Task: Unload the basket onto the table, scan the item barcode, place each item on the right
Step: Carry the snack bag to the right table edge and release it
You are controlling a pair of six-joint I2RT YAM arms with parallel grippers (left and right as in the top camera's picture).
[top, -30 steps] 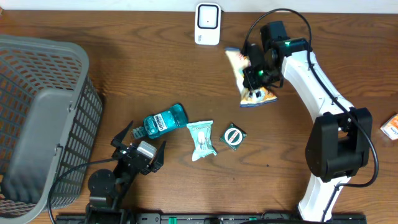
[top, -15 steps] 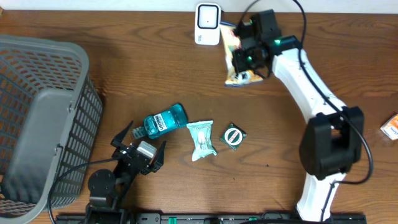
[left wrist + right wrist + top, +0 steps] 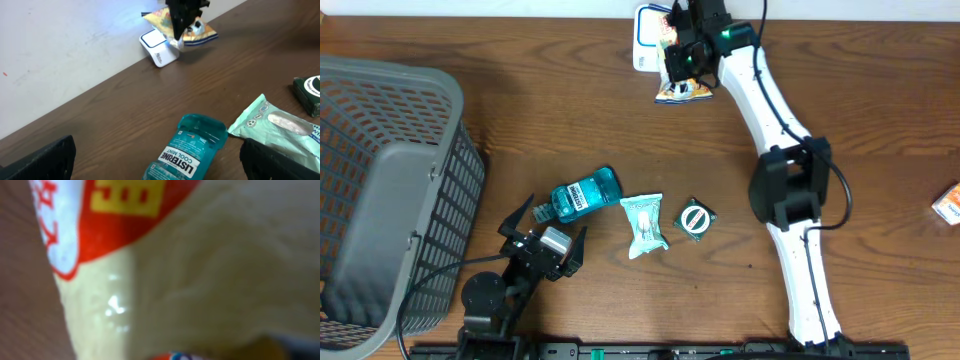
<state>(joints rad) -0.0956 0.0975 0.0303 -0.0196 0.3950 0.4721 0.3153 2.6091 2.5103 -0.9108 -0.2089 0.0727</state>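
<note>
Glossy plastic snack bag (image 3: 681, 90), wood-grain table (image 3: 550, 110)

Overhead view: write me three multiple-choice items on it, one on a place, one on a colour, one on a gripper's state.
1. Where is the snack bag?
A) down by the arms' bases
B) up at the white scanner
C) flat among the loose items

2. What colour is the mouthwash bottle?
A) teal
B) red
C) black

3. How is the left gripper?
A) shut on the bottle
B) shut on the bag
C) open, holding nothing

Answers:
1 B, the right gripper holds it right at the scanner.
2 A, its body shows teal.
3 C, its jaws stand wide with nothing between them.
</note>
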